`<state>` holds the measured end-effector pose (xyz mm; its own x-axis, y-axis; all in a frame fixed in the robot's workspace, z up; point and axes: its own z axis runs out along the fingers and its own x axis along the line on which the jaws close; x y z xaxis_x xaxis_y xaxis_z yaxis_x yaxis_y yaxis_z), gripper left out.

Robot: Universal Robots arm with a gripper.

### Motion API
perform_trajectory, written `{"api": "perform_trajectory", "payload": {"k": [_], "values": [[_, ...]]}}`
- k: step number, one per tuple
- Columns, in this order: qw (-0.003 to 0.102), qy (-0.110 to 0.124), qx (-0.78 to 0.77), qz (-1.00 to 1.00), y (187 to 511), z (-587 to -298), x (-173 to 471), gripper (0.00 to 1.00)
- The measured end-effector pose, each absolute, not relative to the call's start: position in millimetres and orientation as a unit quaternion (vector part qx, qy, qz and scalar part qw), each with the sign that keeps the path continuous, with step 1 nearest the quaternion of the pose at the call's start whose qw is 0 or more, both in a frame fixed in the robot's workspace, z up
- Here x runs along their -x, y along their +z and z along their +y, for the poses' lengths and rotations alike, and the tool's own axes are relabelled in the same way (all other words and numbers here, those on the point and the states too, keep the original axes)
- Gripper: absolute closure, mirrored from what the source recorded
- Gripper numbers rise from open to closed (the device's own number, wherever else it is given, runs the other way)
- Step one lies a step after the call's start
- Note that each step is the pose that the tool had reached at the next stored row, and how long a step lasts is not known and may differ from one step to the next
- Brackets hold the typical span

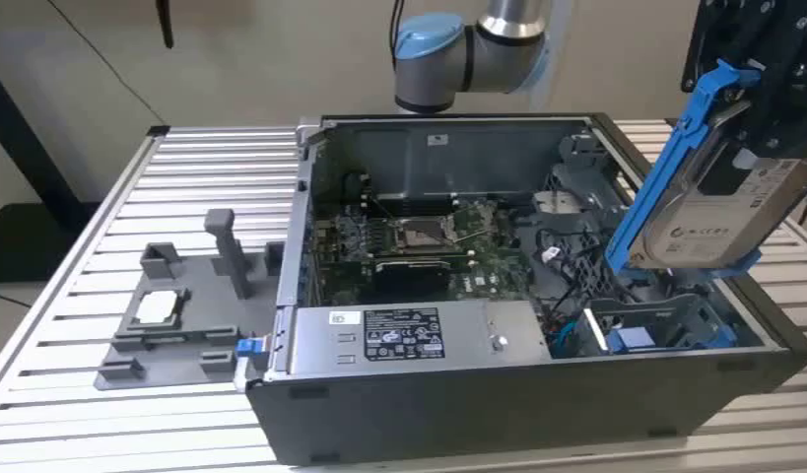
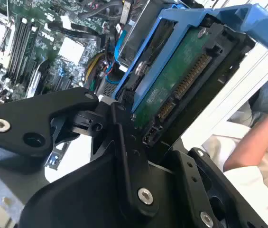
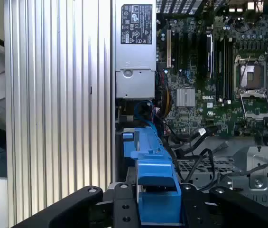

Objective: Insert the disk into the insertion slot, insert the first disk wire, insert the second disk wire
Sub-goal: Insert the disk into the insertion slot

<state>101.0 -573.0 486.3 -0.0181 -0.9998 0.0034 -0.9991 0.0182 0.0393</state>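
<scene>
Fingers (image 3: 123, 209) clamp the disk (image 1: 718, 217), hiding its upper end.

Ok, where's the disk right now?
The disk hangs tilted at the exterior view's right, held in the claw above the insertion slot of the computer case, not yet inside it.

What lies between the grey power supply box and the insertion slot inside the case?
Looped blue cables and some yellow wires lie between the power supply box and the insertion slot; the first wrist view shows this best.
</scene>
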Motion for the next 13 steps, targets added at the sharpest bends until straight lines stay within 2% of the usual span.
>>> {"api": "perform_trajectory", "payload": {"k": [13], "values": [[0.015, -0.013, -0.701, -0.713, 485.7, -573.0, -101.0, 0.67]]}}
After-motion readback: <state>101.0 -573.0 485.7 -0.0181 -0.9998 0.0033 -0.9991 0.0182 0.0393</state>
